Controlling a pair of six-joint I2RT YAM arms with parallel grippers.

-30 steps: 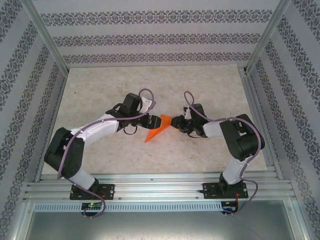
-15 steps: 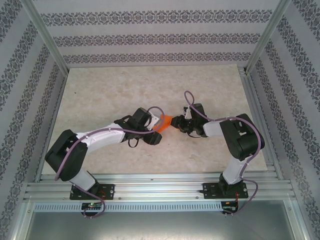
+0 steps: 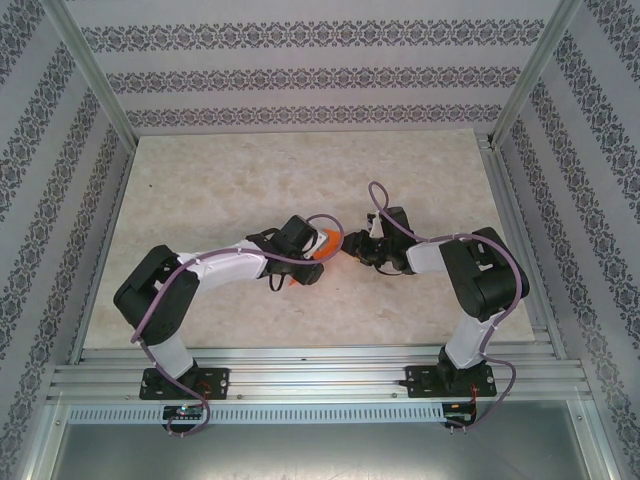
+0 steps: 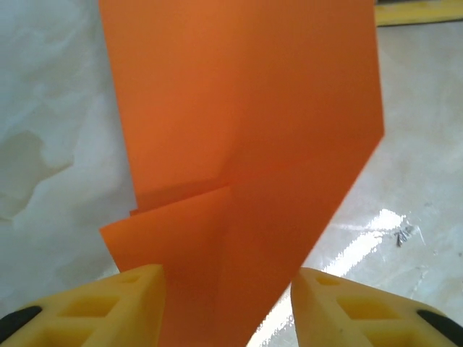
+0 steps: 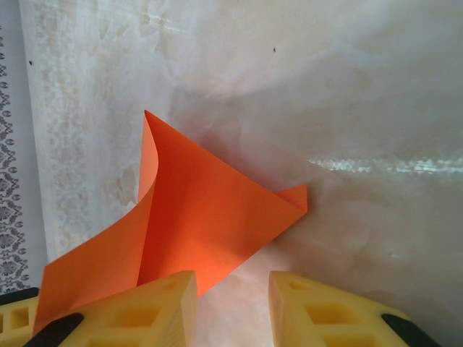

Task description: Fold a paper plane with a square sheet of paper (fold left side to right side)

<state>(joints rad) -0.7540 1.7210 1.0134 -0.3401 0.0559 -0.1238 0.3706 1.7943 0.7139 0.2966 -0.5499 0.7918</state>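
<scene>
We see the square sheet of paper (image 4: 246, 130), partly folded, one flap curling upward, near the middle of the table (image 3: 200, 170) and well apart from every table edge. The left gripper (image 4: 228, 280) straddles its creased end with fingers spread. The right gripper (image 5: 233, 283) stands parted at another corner.

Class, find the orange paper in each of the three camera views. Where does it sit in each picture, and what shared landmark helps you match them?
Top external: the orange paper is small, at the picture's centre.
Left wrist: the paper is large, running from the top edge down to the bottom centre.
Right wrist: the paper is lower left, one edge curling upward.
Shared landmark: the pale marble table under it.
</scene>
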